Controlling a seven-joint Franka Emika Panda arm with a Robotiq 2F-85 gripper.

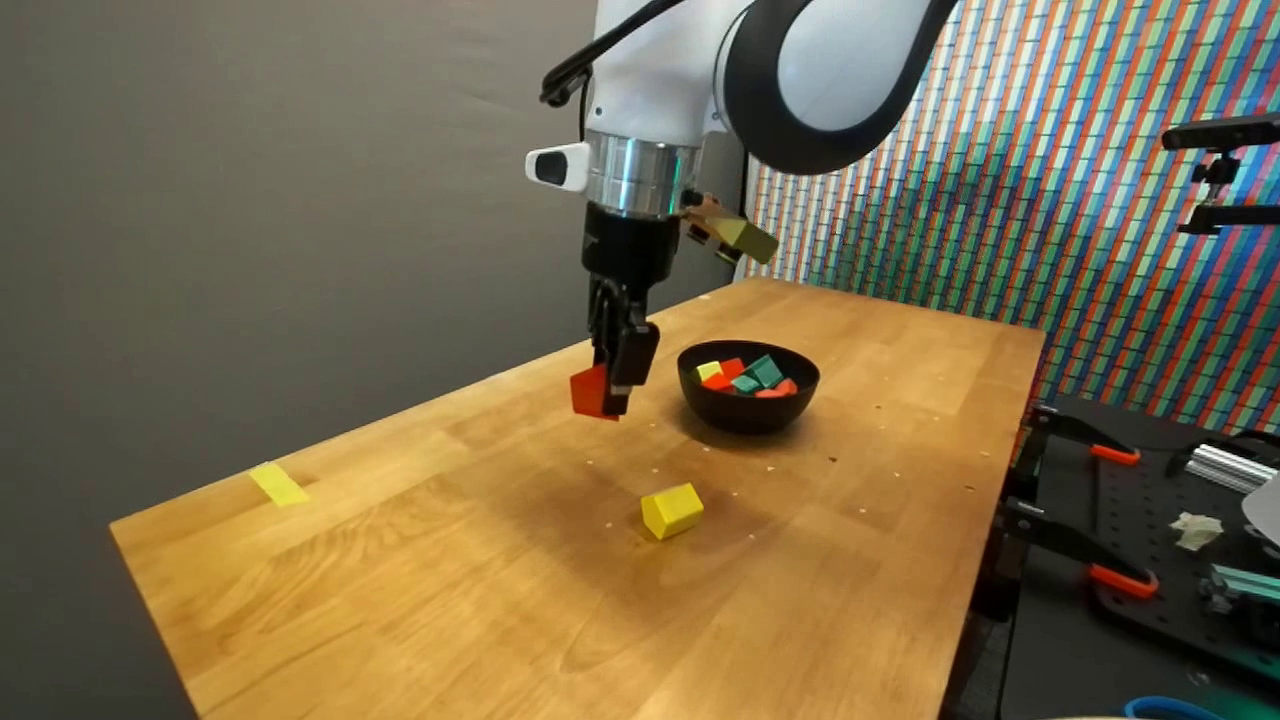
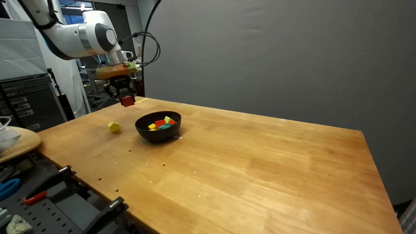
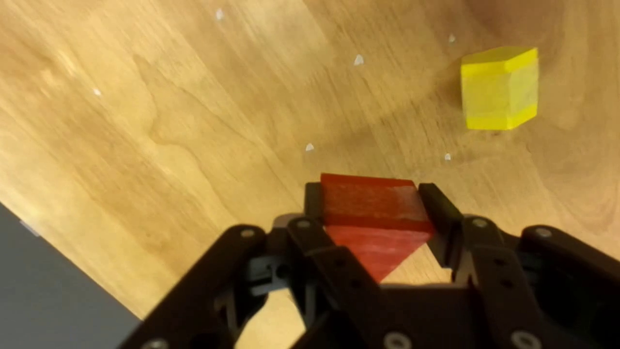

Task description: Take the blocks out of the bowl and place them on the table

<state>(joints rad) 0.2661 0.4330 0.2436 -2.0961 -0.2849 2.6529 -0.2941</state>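
Over the wood-grain surface [image 1: 420, 600], in an exterior view, the arm [image 1: 650, 80] is vertical at the wrist, its hand [image 1: 607, 388] gripping a red block [image 1: 586, 391] in mid-air; a smooth, round bowl [image 1: 750, 413] holds red, yellow and green blocks [image 1: 766, 371]. In an exterior view, the arm slopes in from the upper left; a faceted yellow block [image 2: 113, 126] sits near the surface's left edge. In the wrist view, fingers [image 3: 441, 213] pinch the red block's sides.

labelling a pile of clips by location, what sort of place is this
Probably a robotics lab or workshop, though no sign says so. The clues are the white robot arm, what looks like a camera on a bracket, and a black board full of holes.
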